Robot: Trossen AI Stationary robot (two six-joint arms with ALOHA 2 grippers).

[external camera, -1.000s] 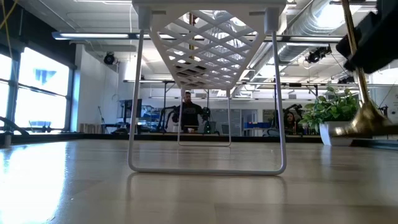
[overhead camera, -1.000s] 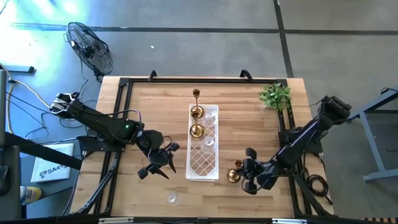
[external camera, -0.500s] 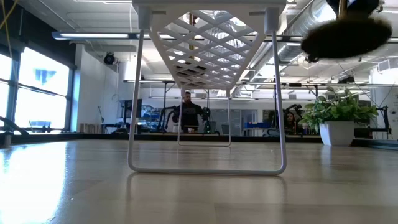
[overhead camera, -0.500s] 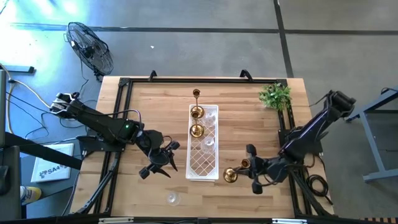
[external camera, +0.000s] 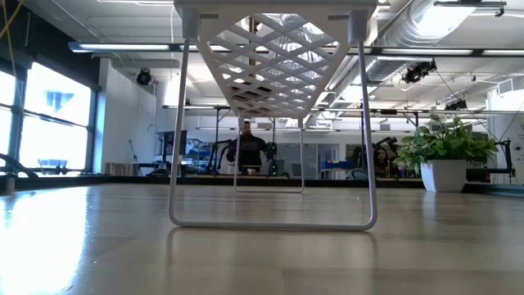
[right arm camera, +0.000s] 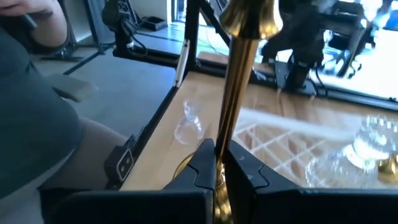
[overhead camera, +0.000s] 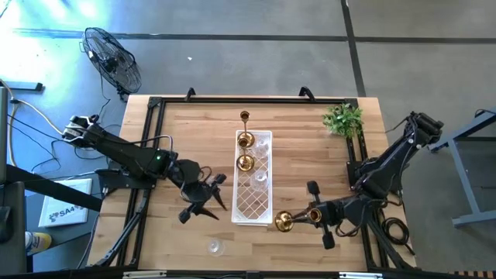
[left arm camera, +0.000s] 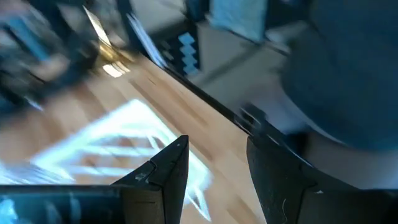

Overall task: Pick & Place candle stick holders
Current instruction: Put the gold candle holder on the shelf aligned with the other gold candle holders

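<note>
My right gripper is shut on a brass-gold candle stick holder, just right of the near end of the white lattice tray. Two brass holders and two clear glass holders stand in the tray. One of these, a tall-stemmed brass holder, stands in the tray's far end. One glass holder stands on the table near the front edge; it also shows in the right wrist view. My left gripper is open and empty, left of the tray. My right gripper pinches the brass holder's thin stem between its two fingers, low on the stem. The fingers come nearly level from the table's right and lie across the stem. The cup end stands away from the fingers. The holder is tilted.
A small green plant stands at the far right corner. The tray stands on thin wire legs in the middle of the table. Black rails run along the table's left and right edges. A person sits in the room beyond.
My right gripper has lifted the brass holder off the table, out of the low view, and carried it a little toward the tray's near end. The holder has tipped over from upright. My left gripper has shifted slightly toward the tray, still open.
</note>
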